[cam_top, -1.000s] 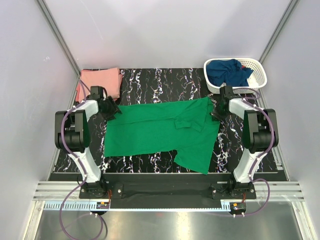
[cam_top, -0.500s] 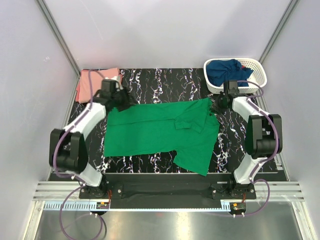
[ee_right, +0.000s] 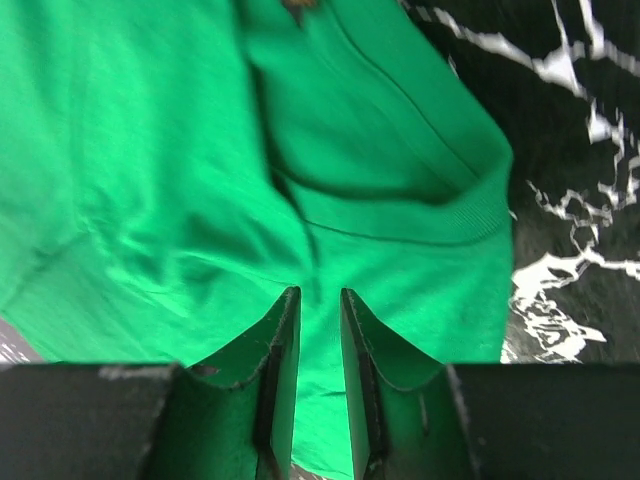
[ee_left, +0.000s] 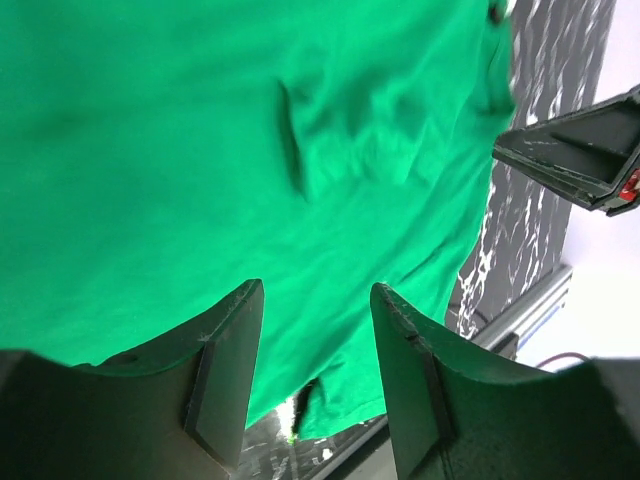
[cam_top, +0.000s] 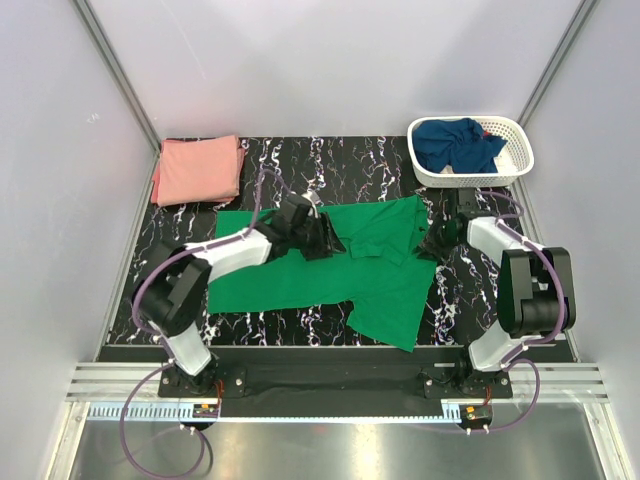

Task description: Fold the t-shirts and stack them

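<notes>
The bright green t-shirt (cam_top: 320, 270) lies spread out across the middle of the black marble table. My left gripper (cam_top: 325, 240) hovers over its upper middle, jaws half open and empty (ee_left: 315, 300). My right gripper (cam_top: 437, 245) is at the shirt's right sleeve. Its jaws (ee_right: 318, 298) stand a narrow gap apart, tips down at a crease in the green cloth (ee_right: 150, 200), with nothing visibly held. The salmon pink t-shirt (cam_top: 200, 168) lies folded at the back left. The navy blue t-shirt (cam_top: 455, 142) is bunched in the basket.
The white lattice basket (cam_top: 520, 160) stands at the back right corner. The sleeve's ribbed hem (ee_right: 440, 225) ends next to bare table (ee_right: 580, 200). The right gripper also shows in the left wrist view (ee_left: 580, 150), beyond the shirt's edge.
My left gripper has swung from the shirt's back left corner to over its middle. My right gripper has shifted a little nearer along the shirt's right edge. The shirt has not moved.
</notes>
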Controlling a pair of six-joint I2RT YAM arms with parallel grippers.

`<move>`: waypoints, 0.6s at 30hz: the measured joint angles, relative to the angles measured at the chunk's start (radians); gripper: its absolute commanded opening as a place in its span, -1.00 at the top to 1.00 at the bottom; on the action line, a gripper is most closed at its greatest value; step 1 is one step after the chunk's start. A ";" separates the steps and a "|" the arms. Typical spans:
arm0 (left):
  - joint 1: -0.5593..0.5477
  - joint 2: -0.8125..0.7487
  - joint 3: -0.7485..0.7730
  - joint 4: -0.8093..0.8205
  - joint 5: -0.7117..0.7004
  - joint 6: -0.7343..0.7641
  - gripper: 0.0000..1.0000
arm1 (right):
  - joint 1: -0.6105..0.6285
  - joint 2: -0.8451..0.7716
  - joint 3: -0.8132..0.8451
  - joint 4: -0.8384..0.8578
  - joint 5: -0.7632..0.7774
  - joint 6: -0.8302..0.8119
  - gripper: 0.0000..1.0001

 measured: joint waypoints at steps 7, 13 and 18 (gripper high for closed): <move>-0.076 0.112 0.048 0.030 -0.035 -0.087 -0.04 | 0.054 -0.016 -0.062 0.024 0.003 0.021 0.34; -0.087 0.164 0.098 0.045 -0.064 -0.122 -0.03 | 0.082 -0.027 -0.083 0.041 0.013 0.047 0.31; -0.094 0.193 0.130 0.048 -0.090 -0.125 0.00 | 0.119 -0.026 -0.083 0.063 0.021 0.065 0.34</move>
